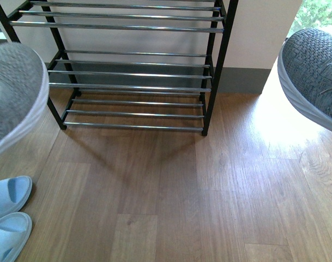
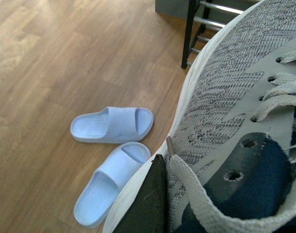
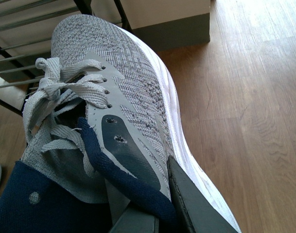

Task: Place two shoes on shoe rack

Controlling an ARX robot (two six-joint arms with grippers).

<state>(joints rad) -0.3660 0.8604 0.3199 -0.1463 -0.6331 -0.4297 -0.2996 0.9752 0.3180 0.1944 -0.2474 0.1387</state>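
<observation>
I'm gripping the left sneaker (image 1: 13,93) with my left tool (image 2: 155,206) at frame left. My right tool (image 3: 182,206) is gripping the right sneaker (image 1: 313,71) at frame right, with the shoe rack (image 1: 130,87) upper centre.

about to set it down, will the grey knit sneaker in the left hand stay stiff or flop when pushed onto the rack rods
The grey knit sneaker probably flexes: its woven upper looks soft. The thick white sole likely keeps the base fairly stiff. Loose laces may snag the thin chrome rods.
</observation>
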